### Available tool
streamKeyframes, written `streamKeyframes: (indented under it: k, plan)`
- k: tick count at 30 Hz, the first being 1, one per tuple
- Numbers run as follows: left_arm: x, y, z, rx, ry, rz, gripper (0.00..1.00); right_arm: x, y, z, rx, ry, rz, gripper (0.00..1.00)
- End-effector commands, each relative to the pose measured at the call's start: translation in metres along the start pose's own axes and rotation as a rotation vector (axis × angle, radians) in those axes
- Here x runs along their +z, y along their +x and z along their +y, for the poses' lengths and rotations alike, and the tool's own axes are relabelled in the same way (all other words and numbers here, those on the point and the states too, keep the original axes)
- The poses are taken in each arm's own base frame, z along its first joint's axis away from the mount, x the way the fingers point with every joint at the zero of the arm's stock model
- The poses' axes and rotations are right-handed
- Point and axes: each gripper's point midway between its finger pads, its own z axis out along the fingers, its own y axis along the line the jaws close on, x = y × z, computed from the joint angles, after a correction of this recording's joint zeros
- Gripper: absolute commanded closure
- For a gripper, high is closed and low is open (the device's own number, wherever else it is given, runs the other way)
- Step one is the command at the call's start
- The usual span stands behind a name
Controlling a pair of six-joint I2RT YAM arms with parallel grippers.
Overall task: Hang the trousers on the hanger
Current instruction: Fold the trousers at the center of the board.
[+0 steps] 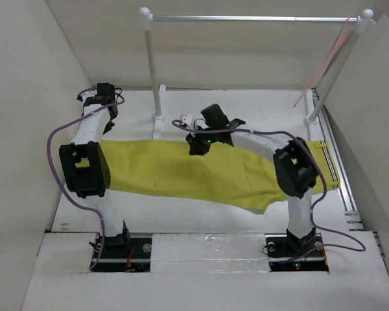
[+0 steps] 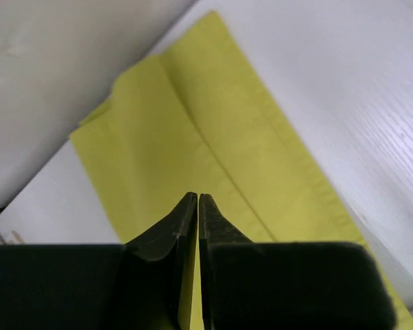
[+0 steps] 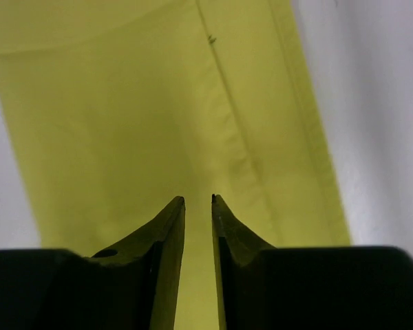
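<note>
Trousers (image 1: 201, 172) lie flat across table (image 1: 181, 212), leg ends toward left edge, waistband (image 1: 329, 165) with striped trim at right edge. Hanger (image 1: 324, 63) hangs from right end of rail (image 1: 253, 19), far right corner, well apart from cloth.

Left gripper (image 2: 197, 196) fully closed over leg end, nothing pinched. Right gripper (image 3: 198, 199) has tips narrowly parted over mid-leg, holding nothing.

Handling judgement: cloth light, soft, limp, will sag. Pinch thin edge at leg hems.

No brand, label or legible writing.

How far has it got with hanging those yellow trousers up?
Nothing done yet: the trousers lie flat on the table, the pink hanger hangs bare on the rail. In hand: left gripper and right gripper poised over the cloth. Remaining: gripping, lifting, draping.
</note>
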Motion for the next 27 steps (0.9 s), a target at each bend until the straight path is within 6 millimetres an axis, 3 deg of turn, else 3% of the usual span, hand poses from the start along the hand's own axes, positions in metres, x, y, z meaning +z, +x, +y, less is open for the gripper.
streamKeyframes:
  k: [1, 2, 3, 4, 5, 8, 9, 13, 27]
  plan:
    - [0.009, 0.007, -0.025, 0.059, 0.108, 0.067, 0.99, 0.02, -0.03, -0.001, -0.102, -0.083, -0.04, 0.7]
    - [0.019, 0.019, -0.035, 0.082, 0.123, 0.111, 0.98, 0.023, -0.043, -0.008, -0.118, -0.076, -0.056, 0.64]
    - [0.023, 0.025, -0.04, 0.077, 0.147, 0.15, 0.96, 0.037, -0.03, -0.011, -0.096, -0.093, -0.021, 0.56]
    - [0.025, 0.029, -0.046, 0.088, 0.169, 0.168, 0.9, 0.042, -0.029, -0.012, -0.095, -0.108, -0.019, 0.54]
    - [0.03, 0.036, -0.052, 0.101, 0.181, 0.196, 0.78, 0.045, -0.03, -0.014, -0.096, -0.115, -0.018, 0.54]
    - [0.032, 0.043, -0.059, 0.127, 0.216, 0.22, 0.69, 0.051, -0.027, -0.03, -0.074, -0.105, -0.009, 0.51]
    - [0.033, 0.046, -0.061, 0.134, 0.226, 0.228, 0.69, 0.052, -0.03, -0.031, -0.074, -0.109, -0.011, 0.51]
    - [0.04, 0.073, -0.072, 0.179, 0.277, 0.319, 0.7, 0.061, -0.01, -0.034, -0.028, -0.162, 0.021, 0.51]
    - [0.052, 0.106, -0.063, 0.222, 0.266, 0.389, 0.72, 0.067, 0.03, -0.03, 0.038, -0.195, 0.085, 0.52]
